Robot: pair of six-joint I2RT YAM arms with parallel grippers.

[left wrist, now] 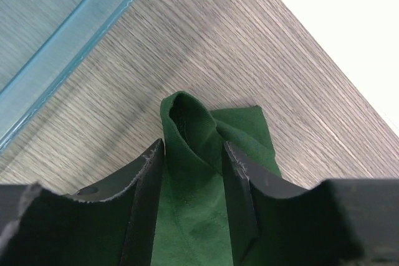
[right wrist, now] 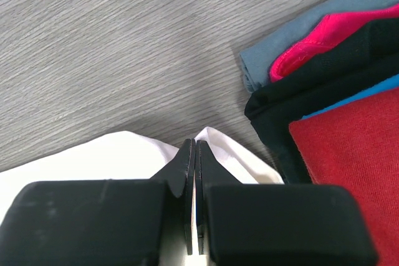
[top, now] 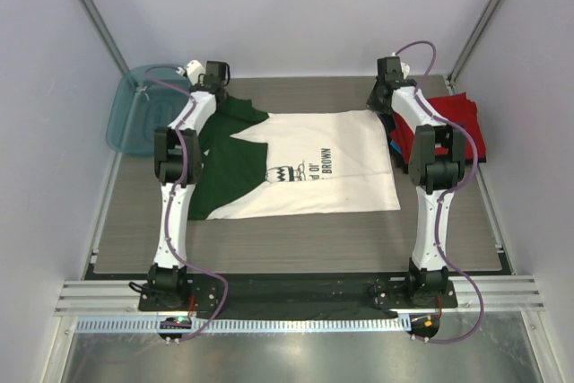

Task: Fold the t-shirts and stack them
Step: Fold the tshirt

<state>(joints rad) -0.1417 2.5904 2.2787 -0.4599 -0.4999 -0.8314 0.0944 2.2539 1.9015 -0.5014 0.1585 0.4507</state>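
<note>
white t-shirt flat at middle of table. left tool part open around green sleeve near far-left corner. right tool pinched shut on white hem beside folded stack, far-right corner. we judge risks: thin hem slips free; lift snags stack.

- two pincers: a left pincer and a right pincer.
- one white shirt with green sleeves, lying between the two pincers.
- five folded shirts, just right of the right pincer: one grey, one pink, one black, one blue, one red.
- one teal tub, near the left pincer, on its left.
</note>
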